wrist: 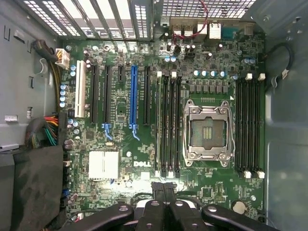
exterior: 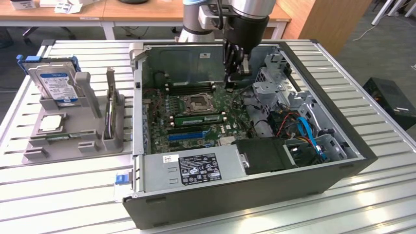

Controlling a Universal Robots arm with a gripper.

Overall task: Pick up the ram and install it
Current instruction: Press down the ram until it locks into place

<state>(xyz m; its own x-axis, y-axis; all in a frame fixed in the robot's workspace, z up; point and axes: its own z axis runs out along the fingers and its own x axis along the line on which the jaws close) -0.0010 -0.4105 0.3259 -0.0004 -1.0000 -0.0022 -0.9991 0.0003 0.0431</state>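
A thin green ram stick [exterior: 198, 120] lies seated in a motherboard slot between white clips, on the side of the CPU socket [exterior: 197, 101] toward the blue slot [exterior: 188, 134]. In the wrist view the ram [wrist: 158, 125] is the pale strip in the slot nearest the blue slot [wrist: 133, 91]. My gripper [exterior: 237, 77] hangs inside the open computer case [exterior: 260, 195], above the board's far part and apart from the ram. Its dark fingertips [wrist: 158, 188] are pressed together with nothing between them; the gripper [wrist: 163, 187] is shut.
A grey holder [exterior: 71, 141] at the exterior view's left carries a blue hard drive [exterior: 55, 83], a square silver CPU chip [exterior: 52, 123] and an upright card [exterior: 112, 114]. Inside the case are the power supply [exterior: 195, 168], drive cage [exterior: 279, 92] and cables [exterior: 302, 129].
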